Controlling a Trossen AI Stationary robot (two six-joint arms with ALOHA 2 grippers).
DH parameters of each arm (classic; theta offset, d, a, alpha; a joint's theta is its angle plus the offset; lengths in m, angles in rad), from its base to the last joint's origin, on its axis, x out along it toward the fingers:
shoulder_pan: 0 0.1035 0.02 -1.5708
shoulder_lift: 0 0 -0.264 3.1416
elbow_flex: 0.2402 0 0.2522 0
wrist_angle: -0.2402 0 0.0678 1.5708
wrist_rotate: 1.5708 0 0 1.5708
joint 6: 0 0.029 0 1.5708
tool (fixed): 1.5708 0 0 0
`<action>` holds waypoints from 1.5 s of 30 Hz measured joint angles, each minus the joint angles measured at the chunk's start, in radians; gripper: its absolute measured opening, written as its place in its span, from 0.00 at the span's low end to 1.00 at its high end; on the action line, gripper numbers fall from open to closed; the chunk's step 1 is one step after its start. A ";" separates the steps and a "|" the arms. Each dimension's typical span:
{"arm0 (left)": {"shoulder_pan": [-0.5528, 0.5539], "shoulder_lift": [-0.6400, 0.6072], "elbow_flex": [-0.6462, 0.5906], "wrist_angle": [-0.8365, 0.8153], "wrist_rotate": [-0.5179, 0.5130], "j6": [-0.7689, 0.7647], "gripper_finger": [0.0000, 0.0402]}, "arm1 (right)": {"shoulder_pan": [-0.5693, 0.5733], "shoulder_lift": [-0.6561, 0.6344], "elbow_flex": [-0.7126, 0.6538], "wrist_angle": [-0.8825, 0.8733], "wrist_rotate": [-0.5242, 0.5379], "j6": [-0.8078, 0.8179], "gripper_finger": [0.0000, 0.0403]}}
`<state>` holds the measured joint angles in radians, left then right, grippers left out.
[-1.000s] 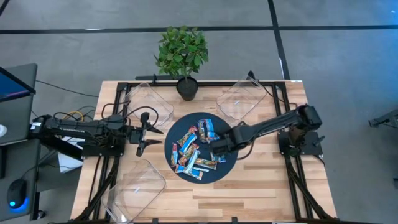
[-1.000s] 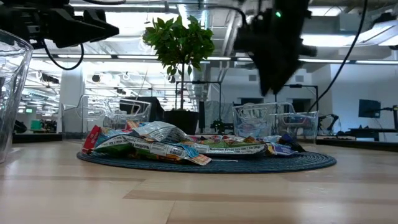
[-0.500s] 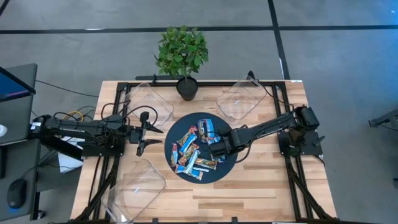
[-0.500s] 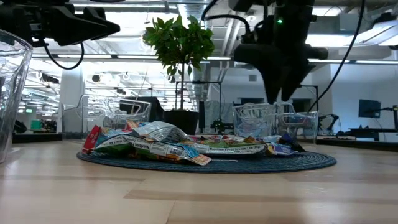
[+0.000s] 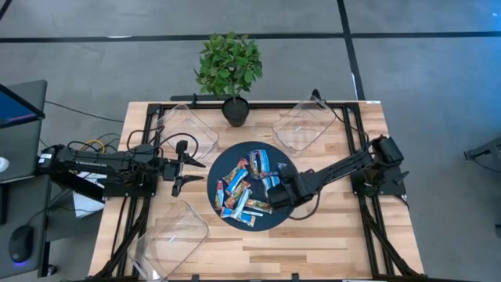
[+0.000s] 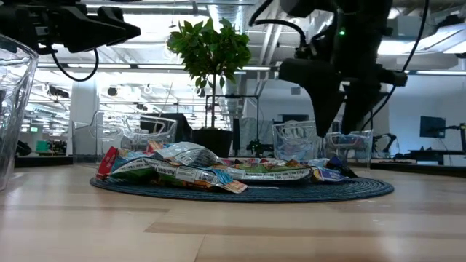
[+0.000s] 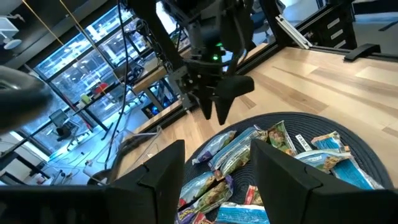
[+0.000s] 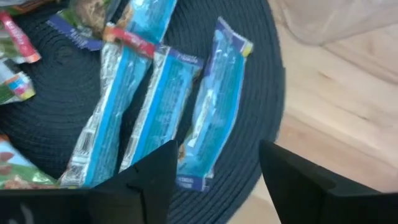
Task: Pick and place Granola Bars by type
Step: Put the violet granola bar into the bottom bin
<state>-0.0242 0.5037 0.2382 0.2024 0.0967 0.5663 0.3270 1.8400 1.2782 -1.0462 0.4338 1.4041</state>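
step: reach for a bar | right tool fingers apart, empty, over mat at frame centre | bars piled on mat | left tool apart, idle centre-left | tip: straddle one blue bar across its width, clear of neighbours

Granola Bars: glossy wrappers, mostly blue-white, some red, piled flat on dark round mat.
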 joint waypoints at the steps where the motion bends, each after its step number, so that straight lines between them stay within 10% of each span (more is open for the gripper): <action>1: 0.000 0.000 0.000 0.000 0.000 -0.006 0.44 | 0.005 0.000 -0.010 0.014 0.010 0.008 0.53; 45: 0.000 0.000 0.000 -0.011 0.001 -0.214 0.44 | -0.009 0.000 -0.220 0.314 0.084 0.009 0.40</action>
<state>-0.0240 0.5038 0.2382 0.1913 0.0978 0.3519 0.3183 1.8400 1.0580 -0.7322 0.5175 1.4133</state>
